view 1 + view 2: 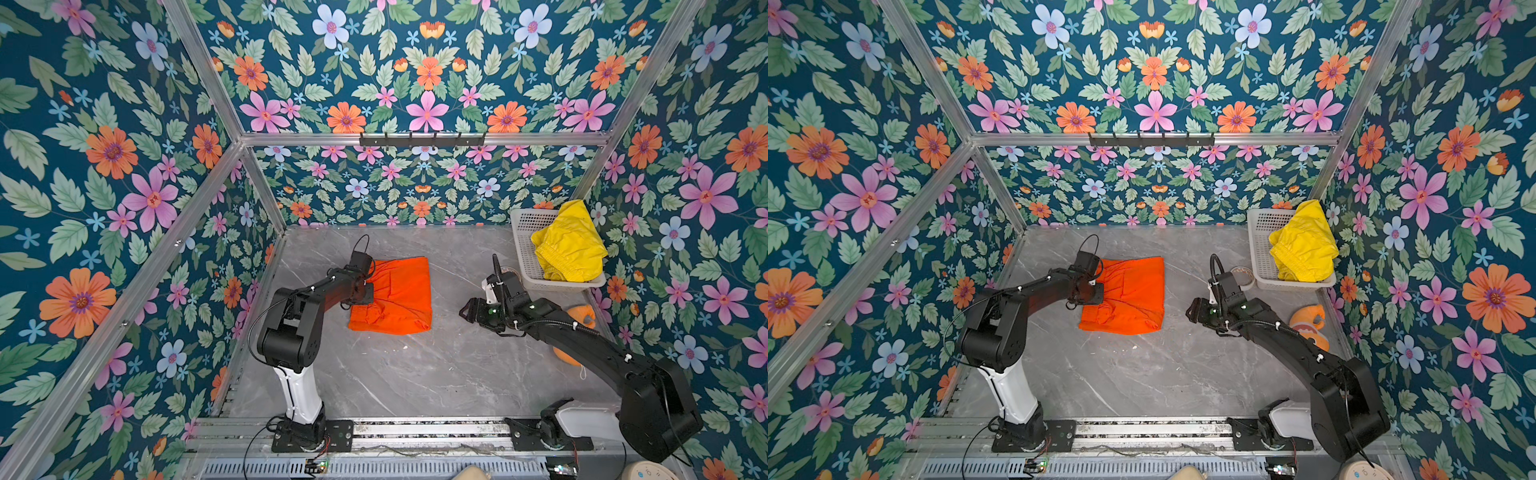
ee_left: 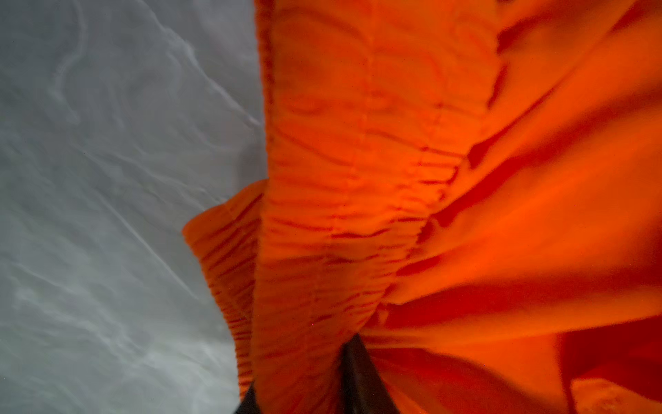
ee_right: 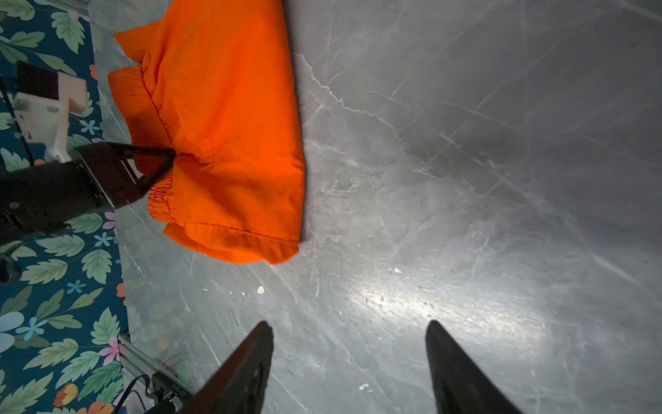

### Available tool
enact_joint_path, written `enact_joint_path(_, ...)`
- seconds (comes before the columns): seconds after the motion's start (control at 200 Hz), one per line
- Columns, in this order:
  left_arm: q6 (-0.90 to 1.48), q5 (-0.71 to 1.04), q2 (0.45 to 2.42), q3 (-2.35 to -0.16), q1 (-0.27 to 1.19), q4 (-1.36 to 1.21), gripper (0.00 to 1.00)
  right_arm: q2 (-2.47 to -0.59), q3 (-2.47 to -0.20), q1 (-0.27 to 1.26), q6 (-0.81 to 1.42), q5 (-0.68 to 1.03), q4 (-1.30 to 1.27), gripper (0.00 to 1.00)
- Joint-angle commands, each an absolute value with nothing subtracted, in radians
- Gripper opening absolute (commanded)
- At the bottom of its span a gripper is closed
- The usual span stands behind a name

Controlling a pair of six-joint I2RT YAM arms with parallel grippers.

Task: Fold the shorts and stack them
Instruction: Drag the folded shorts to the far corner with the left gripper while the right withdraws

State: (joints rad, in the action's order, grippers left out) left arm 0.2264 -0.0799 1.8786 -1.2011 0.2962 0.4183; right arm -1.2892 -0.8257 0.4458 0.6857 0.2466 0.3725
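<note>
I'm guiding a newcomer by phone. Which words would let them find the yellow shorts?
On the grey table, in its far right corner, stands a white perforated basket. The yellow shorts lie crumpled in it, overhanging its rim; the orange shorts lie folded mid-table.

The grey marbled tabletop (image 1: 415, 374) fills the lower middle of both top views. Orange shorts (image 1: 403, 295) lie folded at its centre, a white basket (image 1: 524, 237) stands upper right, an orange plush (image 1: 1304, 318) below it.

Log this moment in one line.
left gripper: shut on orange shorts | right gripper: open, above table | yellow shorts: bunched in basket | stack: not started
</note>
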Motion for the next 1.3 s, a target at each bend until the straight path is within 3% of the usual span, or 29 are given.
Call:
enact_joint_path(0.0, 0.045, -0.123, 1.936, -1.279, 0.229, 0.533, 0.25, -1.255, -0.804, 0.444, 0.706, 0.218, 0.368, 0.68)
enact_joint_path(0.39, -0.262, -0.179, 2.195, -1.663, 0.028, 0.594, 0.20, -1.159, -0.757, 0.439, 0.697, 0.205, 0.427, 0.68)
enact_joint_path(0.865, -0.359, -0.209, 2.438, -2.077, -0.105, 0.682, 0.21, -1.026, -0.716, 0.437, 0.683, 0.160, 0.486, 0.68)
enact_joint_path(1.125, -0.379, -0.201, 2.419, -2.136, -0.121, 0.652, 0.33, -1.062, -0.740, 0.437, 0.683, 0.159, 0.482, 0.68)
enact_joint_path(1.295, -0.334, -0.181, 2.332, -2.165, -0.118, 0.675, 0.56, -1.058, -0.769, 0.437, 0.674, 0.156, 0.482, 0.68)
